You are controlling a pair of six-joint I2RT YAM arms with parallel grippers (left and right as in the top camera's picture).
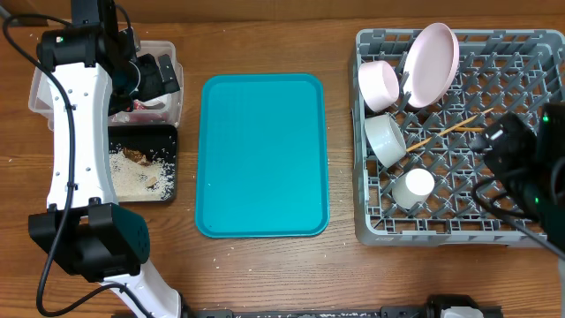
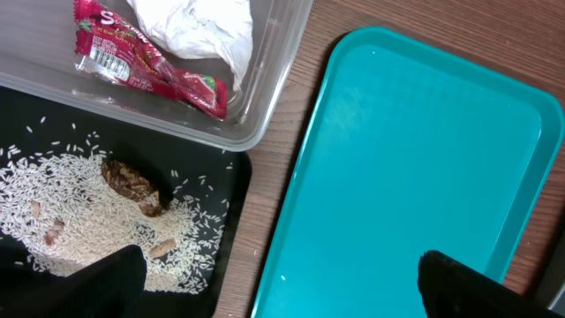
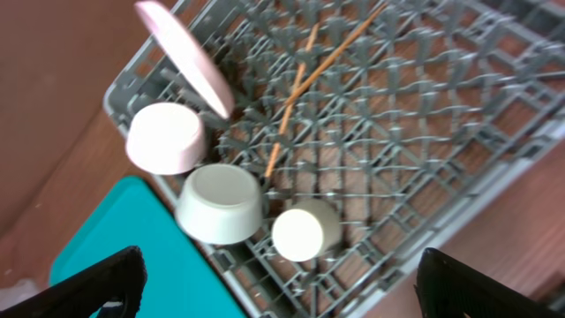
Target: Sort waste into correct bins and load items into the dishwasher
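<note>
My left gripper (image 2: 282, 287) and right gripper (image 3: 287, 283) both gape wide, holding nothing. Wrapper (image 2: 150, 64) and tissue (image 2: 201, 25) lie in the clear tub (image 2: 275, 79), rice (image 2: 71, 208) in the black tray (image 2: 231, 187); plate (image 1: 431, 62), bowls (image 1: 386, 137), cup (image 1: 413, 185) and chopsticks (image 1: 446, 131) sit in the rack (image 1: 459, 233).

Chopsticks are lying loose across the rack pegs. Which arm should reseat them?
Right. Its open claw hangs over the dish rack with the chopsticks in its wrist view. The left claw is over the clear tub and black tray, with the teal tray between it and the rack.
</note>
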